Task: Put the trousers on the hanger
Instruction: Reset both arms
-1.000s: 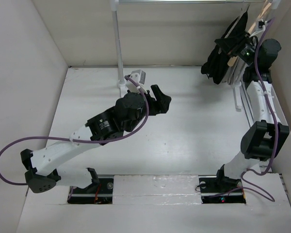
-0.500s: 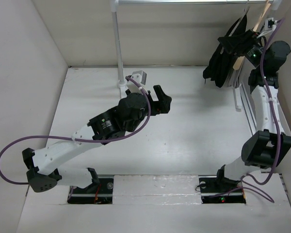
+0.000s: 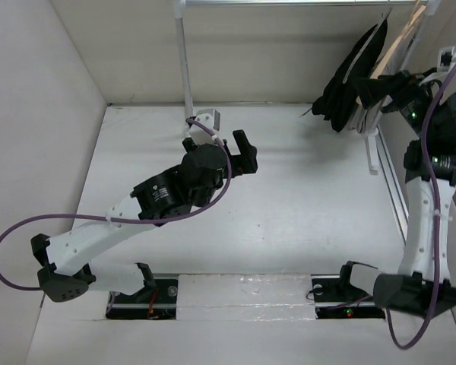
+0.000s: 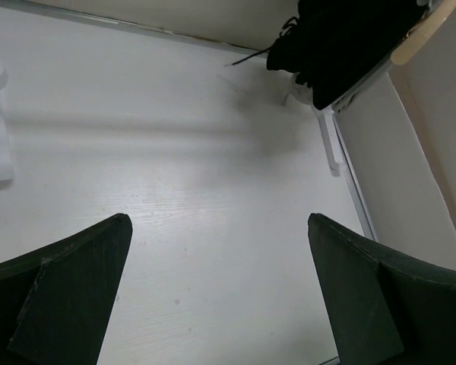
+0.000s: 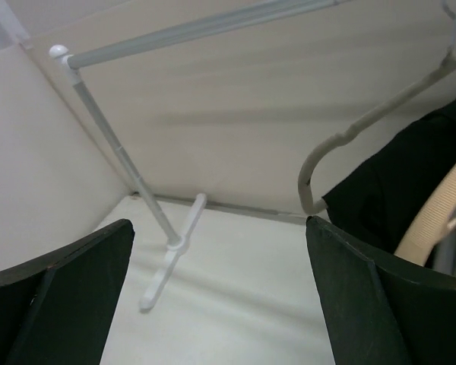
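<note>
The trousers are hanging in a dark bundle from the rail at the far right corner, off the surface; the hanger is showing beside the black cloth in the right wrist view, though whether the cloth is lying squarely over its bar is hidden. A wooden hanger is crowding the same end of the rail. The right fingers are standing wide apart and empty just beside the bundle; the left fingers are gaping too, holding nothing, out over mid-surface. The hanging is looking done; judging by this, only backing the arms away is remaining. The right arm is working in a tight slot between the side wall and the rack foot; the rack post is standing near the left wrist; the middle is lying open.
</note>
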Tool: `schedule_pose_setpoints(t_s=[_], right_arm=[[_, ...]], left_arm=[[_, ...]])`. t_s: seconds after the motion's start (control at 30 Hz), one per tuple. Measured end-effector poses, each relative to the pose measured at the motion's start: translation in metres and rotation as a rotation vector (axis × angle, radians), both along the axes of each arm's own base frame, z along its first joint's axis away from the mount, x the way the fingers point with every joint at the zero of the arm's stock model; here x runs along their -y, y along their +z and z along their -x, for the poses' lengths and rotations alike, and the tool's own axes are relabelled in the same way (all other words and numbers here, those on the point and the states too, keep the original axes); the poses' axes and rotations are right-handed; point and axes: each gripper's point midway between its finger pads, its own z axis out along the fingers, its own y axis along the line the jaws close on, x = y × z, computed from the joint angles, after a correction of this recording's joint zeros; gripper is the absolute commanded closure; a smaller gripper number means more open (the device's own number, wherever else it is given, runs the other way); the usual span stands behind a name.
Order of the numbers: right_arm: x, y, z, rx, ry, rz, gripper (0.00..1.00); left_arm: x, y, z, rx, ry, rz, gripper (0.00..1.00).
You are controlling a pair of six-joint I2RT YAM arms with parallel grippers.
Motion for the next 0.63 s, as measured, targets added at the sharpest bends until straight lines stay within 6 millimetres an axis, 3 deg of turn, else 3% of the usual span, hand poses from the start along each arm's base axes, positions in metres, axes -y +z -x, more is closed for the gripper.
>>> schedule_pose_setpoints(t_s=[0.1, 0.2, 0.23, 0.3, 0.4, 0.47, 0.53, 0.63], right_arm=[[-0.007, -0.007, 0.035, 0.02, -0.039, 0.045, 0.0], [-0.033, -0.028, 0.069, 0.014, -0.013, 0.081, 0.0], [-0.037, -0.032, 0.071, 0.009, -0.003, 0.085, 0.0], [-0.066, -0.07, 0.097, -0.033, 0.074, 0.116, 0.0], [-0.079, -0.145, 0.121, -0.174, 0.114, 0.168, 0.0], [-0.078, -0.201, 0.137, -0.299, 0.114, 0.21, 0.0], [-0.073, -0.243, 0.154, -0.394, 0.102, 0.244, 0.0], [-0.062, -0.283, 0.174, -0.496, 0.065, 0.281, 0.0]], left_arm=[[-0.019, 0.005, 0.0, 0.013, 0.054, -0.02, 0.01], [-0.044, 0.006, 0.005, 0.018, 0.103, -0.02, 0.01], [-0.055, 0.004, 0.008, 0.017, 0.119, -0.019, 0.01], [-0.078, -0.007, 0.016, 0.0, 0.15, -0.019, 0.01], [-0.104, -0.034, 0.029, -0.045, 0.179, -0.016, 0.01], [-0.115, -0.057, 0.037, -0.087, 0.189, -0.011, 0.01], [-0.122, -0.081, 0.045, -0.132, 0.193, -0.013, 0.01], [-0.125, -0.11, 0.053, -0.19, 0.186, -0.019, 0.01]])
